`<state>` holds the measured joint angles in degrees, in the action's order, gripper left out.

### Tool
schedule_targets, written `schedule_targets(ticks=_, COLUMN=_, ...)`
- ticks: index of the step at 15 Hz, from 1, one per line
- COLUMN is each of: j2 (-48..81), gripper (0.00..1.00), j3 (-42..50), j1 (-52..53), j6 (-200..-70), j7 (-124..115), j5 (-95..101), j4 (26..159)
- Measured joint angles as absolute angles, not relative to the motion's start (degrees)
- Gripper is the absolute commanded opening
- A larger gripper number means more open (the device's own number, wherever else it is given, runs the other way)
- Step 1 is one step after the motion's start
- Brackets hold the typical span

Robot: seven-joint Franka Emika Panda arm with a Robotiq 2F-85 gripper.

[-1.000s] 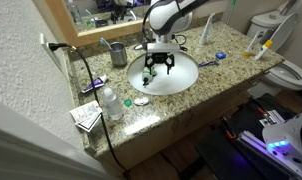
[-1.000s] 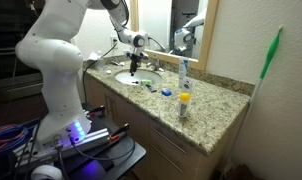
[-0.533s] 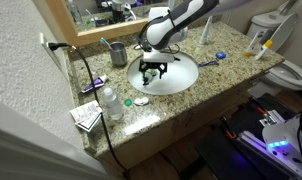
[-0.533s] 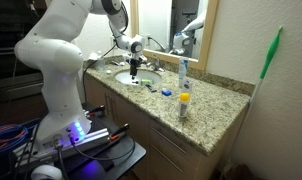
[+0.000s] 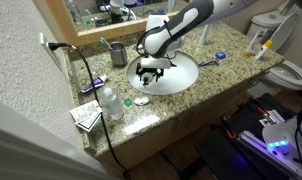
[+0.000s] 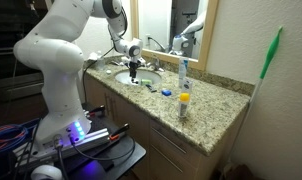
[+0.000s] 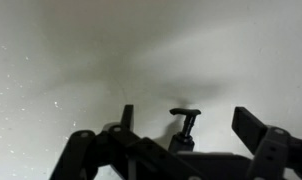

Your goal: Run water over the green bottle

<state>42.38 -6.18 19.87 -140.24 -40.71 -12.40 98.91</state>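
The pincer [image 5: 151, 70] hangs in the sink [image 5: 187, 76] toward its left side. Its jaws are spread wide and grip nothing, with the green bottle [image 7: 185, 124] poking up between them. Grasping looks to be the step in hand: next, close squarely on the slim bottle.

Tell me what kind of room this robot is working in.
Most likely a home bathroom: a white sink set in a granite vanity counter, a mirror on the wall above it, and a toilet beside the counter.
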Motion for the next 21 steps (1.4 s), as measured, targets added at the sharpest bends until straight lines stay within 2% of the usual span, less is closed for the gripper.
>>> schedule_targets(ticks=6, j2=47.2, gripper=1.0, j3=-4.5, j1=22.4, j6=-149.5, j7=-42.0, j5=-12.2, j4=98.3)
schedule_targets(ticks=7, j2=47.6, gripper=0.75, j3=-4.3, j1=22.6, j6=-150.6, j7=-42.1, j5=-12.2, j4=98.2)
schedule_targets(ticks=9, j2=48.3, gripper=0.66, j3=-3.9, j1=22.7, j6=-151.7, j7=-42.1, j5=-12.2, j4=97.8)
schedule_targets(ticks=17, j2=48.8, gripper=0.09, j3=-3.8, j1=23.0, j6=-152.3, j7=-42.1, j5=-12.2, j4=97.2)
schedule_targets(ticks=18, j2=48.8, gripper=0.03, j3=-3.8, j1=23.0, j6=-152.3, j7=-42.1, j5=-12.2, j4=97.1)
schedule_targets(ticks=19, j2=48.8, gripper=0.01, j3=-3.5, j1=23.1, j6=-152.3, j7=-42.1, j5=-12.2, j4=97.0)
schedule_targets(ticks=20, j2=48.8, gripper=0.0, j3=-3.2, j1=23.3, j6=-152.3, j7=-42.2, j5=-12.1, j4=97.0)
schedule_targets(ticks=21, j2=48.8, gripper=0.04, j3=-2.7, j1=23.6, j6=-151.9, j7=-42.7, j5=-12.1, j4=97.0)
